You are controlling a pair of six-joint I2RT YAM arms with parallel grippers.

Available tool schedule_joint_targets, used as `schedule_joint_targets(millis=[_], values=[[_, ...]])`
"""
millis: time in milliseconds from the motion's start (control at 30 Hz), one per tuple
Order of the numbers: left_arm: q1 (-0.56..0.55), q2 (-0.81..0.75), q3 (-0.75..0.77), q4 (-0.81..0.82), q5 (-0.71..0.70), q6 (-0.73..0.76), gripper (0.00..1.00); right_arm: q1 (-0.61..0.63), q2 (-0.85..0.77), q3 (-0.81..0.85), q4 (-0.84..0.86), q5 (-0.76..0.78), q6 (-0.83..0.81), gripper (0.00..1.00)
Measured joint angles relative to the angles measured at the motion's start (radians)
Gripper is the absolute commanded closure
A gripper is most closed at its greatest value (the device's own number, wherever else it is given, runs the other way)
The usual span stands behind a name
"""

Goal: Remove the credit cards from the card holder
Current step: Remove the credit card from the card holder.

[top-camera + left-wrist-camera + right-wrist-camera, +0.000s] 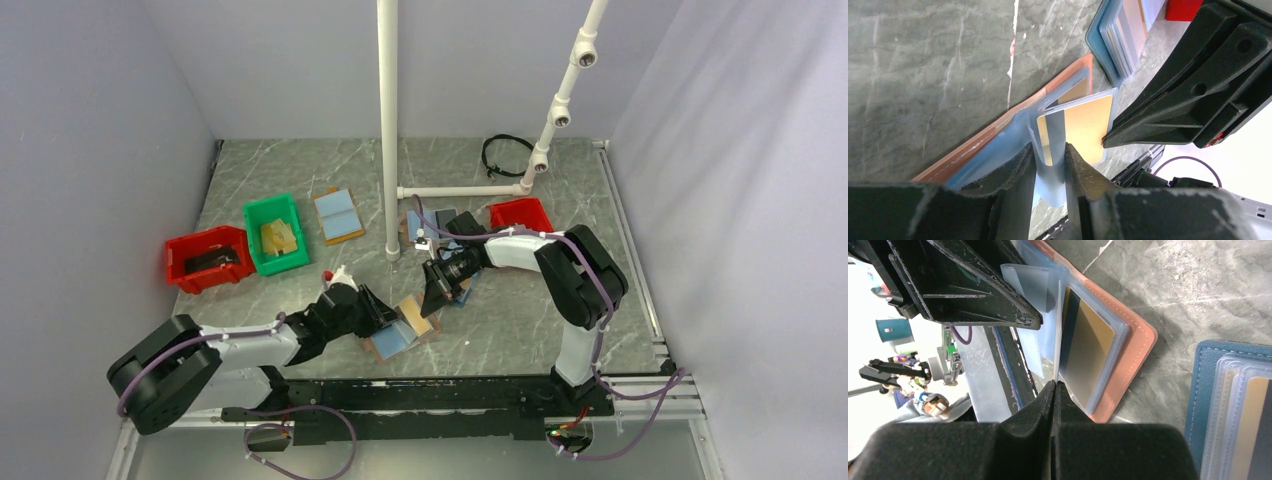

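Card holder [397,336] is lying open on the table [520,330], around 6 o'clock, near my bases. My left gripper [1049,149] sits at its 9 o'clock, part open around one of its clear blue sleeves. There's a gold card [1088,125] in the next sleeve. Right gripper [1054,386] is at the holder's 1 o'clock, fingers squeezed fully together right at a sleeve edge. Can't tell if it's caught any plastic. Navy holder [1204,390] is just beside it.

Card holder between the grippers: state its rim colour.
Tan-brown; the card holder shows it best in the right wrist view.
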Motion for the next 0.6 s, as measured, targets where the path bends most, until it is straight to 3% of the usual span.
schedule_joint_targets(millis=[600], values=[[0.003,-0.259,0.038,-0.475,-0.025,0.051,0.54,0.003,0.001,0.004,0.0,0.0,0.0,1.0]])
